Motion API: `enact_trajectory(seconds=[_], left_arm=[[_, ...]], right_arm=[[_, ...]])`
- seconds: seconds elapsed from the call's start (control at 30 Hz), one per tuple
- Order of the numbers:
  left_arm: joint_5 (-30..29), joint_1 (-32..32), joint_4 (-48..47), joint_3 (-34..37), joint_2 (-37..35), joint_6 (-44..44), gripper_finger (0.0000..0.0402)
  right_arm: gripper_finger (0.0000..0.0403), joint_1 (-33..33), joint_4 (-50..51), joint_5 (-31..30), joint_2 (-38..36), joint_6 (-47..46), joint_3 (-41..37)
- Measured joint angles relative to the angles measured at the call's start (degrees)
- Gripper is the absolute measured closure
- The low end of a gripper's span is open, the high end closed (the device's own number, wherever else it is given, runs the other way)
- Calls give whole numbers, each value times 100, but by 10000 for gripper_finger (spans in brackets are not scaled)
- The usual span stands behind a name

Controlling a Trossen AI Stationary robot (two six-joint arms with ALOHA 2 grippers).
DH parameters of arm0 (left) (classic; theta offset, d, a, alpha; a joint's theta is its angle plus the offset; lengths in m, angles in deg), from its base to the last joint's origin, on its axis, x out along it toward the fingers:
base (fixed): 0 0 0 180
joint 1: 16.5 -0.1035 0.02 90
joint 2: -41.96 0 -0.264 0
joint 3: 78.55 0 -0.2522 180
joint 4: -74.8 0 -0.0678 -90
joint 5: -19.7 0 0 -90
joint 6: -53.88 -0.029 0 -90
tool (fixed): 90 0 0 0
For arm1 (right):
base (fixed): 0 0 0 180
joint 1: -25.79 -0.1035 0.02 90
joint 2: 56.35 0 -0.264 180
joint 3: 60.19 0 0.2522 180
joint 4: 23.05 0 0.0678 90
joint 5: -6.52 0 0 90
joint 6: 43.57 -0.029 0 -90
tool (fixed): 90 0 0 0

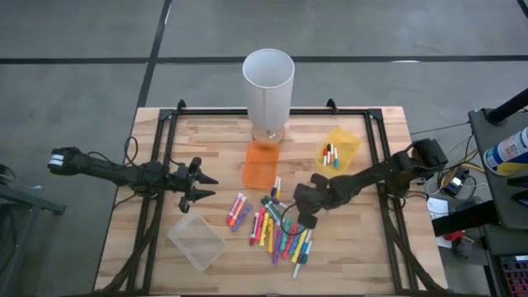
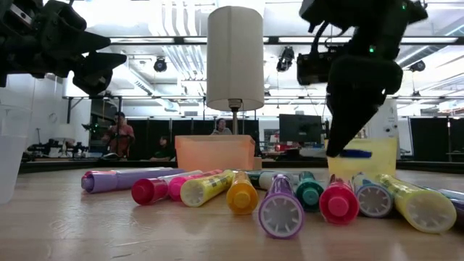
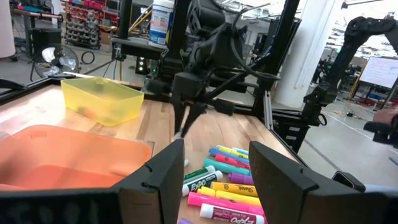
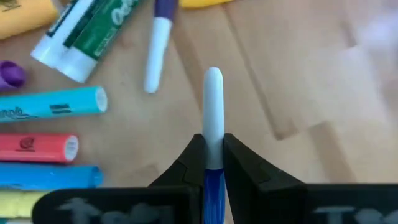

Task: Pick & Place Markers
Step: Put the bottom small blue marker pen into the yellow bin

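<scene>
Nearest the low camera, the markers (image 2: 280, 206) lie in a loose row on the pale wooden plank table (image 1: 363, 247), capped ends forward, purple, pink, yellow, green and red among them; from above the pile (image 1: 276, 231) sits at the table's middle front, with a clear bin (image 1: 196, 241) just to its left; over the pile's right part the right gripper (image 1: 305, 200) has its jaws clamped on a blue-and-white marker (image 4: 213, 124), lifted off the wood; the left gripper (image 1: 208, 186) hovers left of centre with its jaws spread wide, holding nothing; farther back stand an orange bin (image 1: 261, 163) and a yellow bin (image 1: 343, 147) with a few markers inside it; behind them rises a tall white cylinder (image 1: 268, 82); beyond the table the room is a workshop with grey floor, ceiling lights, dark monitors, and people (image 2: 119, 134) standing far off.
</scene>
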Motion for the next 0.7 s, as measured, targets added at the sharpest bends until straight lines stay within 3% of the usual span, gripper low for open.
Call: enact_trajectory(seconds=[0.33,0.7], left_arm=[[2,-2,1,0,0,0,227],[13,-1,1,1,0,1,227]], right_arm=[[375,14,1523,-804,-711,-57,579],[375,480,2530,-1553,-2063,-1179,201]])
